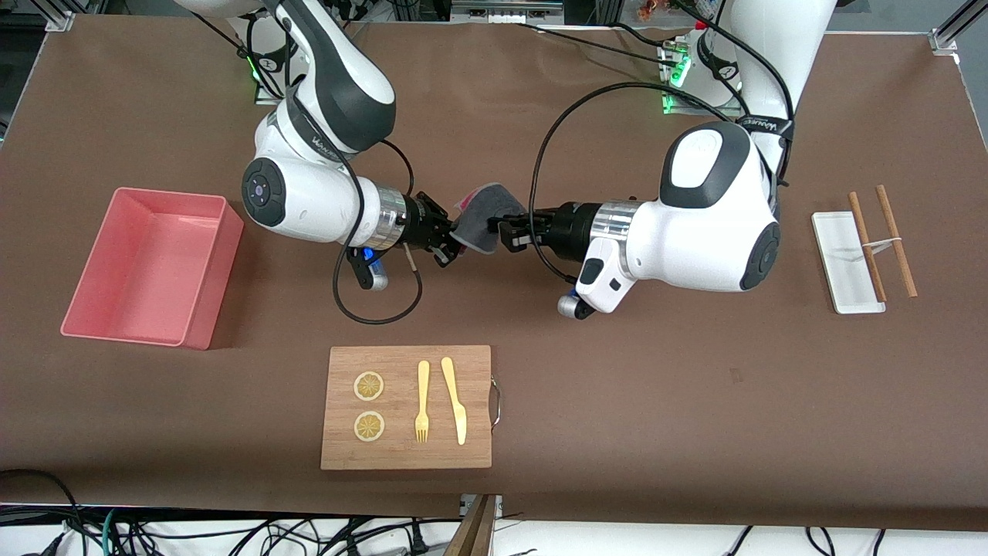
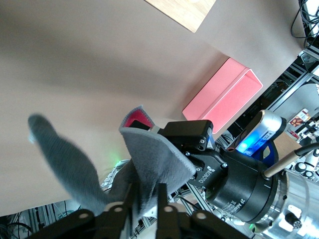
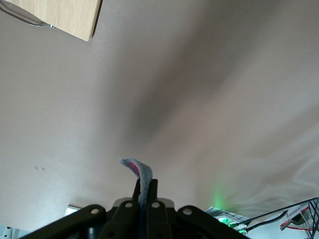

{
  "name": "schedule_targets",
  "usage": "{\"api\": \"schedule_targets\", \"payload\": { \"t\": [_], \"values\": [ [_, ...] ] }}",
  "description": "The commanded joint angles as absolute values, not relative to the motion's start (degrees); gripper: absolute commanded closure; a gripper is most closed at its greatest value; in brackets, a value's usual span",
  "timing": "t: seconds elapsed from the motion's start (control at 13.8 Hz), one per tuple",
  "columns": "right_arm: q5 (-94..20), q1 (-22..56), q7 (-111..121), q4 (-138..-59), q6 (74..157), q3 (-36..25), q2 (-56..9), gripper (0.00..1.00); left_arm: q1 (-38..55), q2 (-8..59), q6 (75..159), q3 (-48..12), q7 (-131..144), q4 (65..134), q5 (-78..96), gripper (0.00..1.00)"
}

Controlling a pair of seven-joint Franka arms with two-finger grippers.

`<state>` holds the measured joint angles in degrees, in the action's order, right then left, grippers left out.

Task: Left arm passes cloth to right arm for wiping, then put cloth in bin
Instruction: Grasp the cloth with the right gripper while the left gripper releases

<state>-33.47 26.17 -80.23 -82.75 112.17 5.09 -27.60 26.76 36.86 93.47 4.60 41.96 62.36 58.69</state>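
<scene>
Cloth [image 1: 480,218], grey with pink underside, crumpled between both grippers' jaws.

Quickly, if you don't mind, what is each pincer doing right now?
Left pincer: opening to let go of the cloth, above the table's middle.
Right pincer: shut on the same cloth.

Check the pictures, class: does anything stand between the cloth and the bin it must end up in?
Nothing visible does. The cloth hangs pinched by the right hand as the left hand lets go; only bare table separates it from the bin.
</scene>
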Motion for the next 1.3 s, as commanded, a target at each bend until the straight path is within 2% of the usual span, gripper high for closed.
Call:
{"api": "schedule_targets", "payload": {
  "t": [0.0, 0.29, 0.51, 0.72, 0.87, 1.23],
  "values": [
    [-34.3, 25.8, -79.8, -82.1, 111.6, 5.1, -28.0, 1.00, 26.3, 35.9, 92.8, 4.9, 40.2, 62.2, 59.2, 0.00],
    [-33.9, 26.0, -79.0, -82.2, 111.5, 5.1, -28.6, 1.00, 25.8, 35.5, 91.0, 5.4, 40.1, 62.7, 58.2, 0.00],
    [-31.8, 26.8, -78.2, -82.4, 111.4, 5.2, -29.5, 1.00, 25.8, 33.7, 90.2, 5.0, 39.8, 63.1, 50.6, 0.00],
    [-27.8, 27.7, -75.4, -82.6, 107.6, 5.2, -31.0, 1.00, 25.2, 33.1, 88.1, 5.4, 39.8, 63.2, 48.1, 0.00],
    [-26.0, 27.7, -73.3, -83.4, 105.2, 5.3, -31.6, 1.00, 25.4, 30.5, 87.8, 5.1, 39.7, 66.2, 39.5, 0.00],
    [-23.3, 28.0, -67.7, -85.0, 102.5, 5.2, -34.8, 1.00, 19.0, 26.8, 87.6, 5.4, 26.9, 73.9, 37.8, 0.00]
  ]
}}
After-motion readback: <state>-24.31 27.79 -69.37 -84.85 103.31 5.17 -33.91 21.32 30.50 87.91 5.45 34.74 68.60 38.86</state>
